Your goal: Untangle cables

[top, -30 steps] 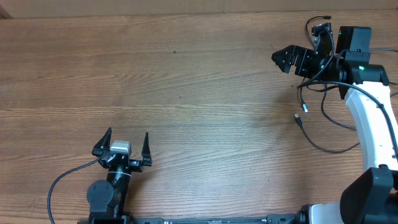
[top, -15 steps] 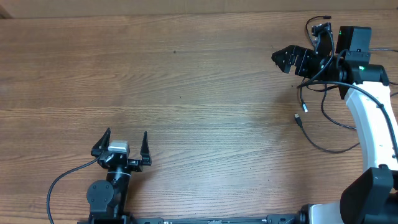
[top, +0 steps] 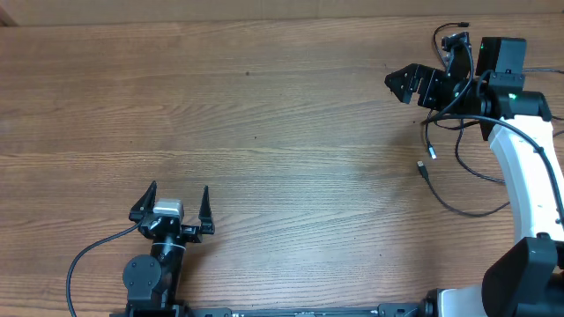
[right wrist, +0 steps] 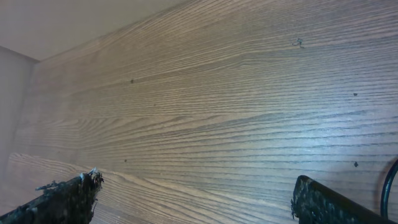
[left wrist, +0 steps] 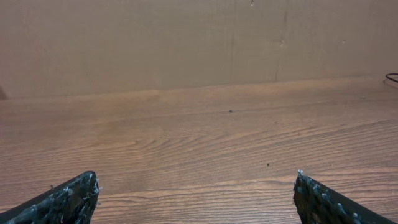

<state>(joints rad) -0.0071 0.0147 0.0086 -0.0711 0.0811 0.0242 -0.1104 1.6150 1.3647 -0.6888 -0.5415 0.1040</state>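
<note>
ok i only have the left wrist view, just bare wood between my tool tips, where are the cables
Observer: In the overhead view the cables lie at the far right of the table, beside the right arm.
Operator: is the right tool on them
Observer: No. The right tool is open and empty, nearer the far edge than the strands.
Operator: any loose end i could aim for
Observer: One plug end lies free on the wood, on the side facing the left tool.
</note>
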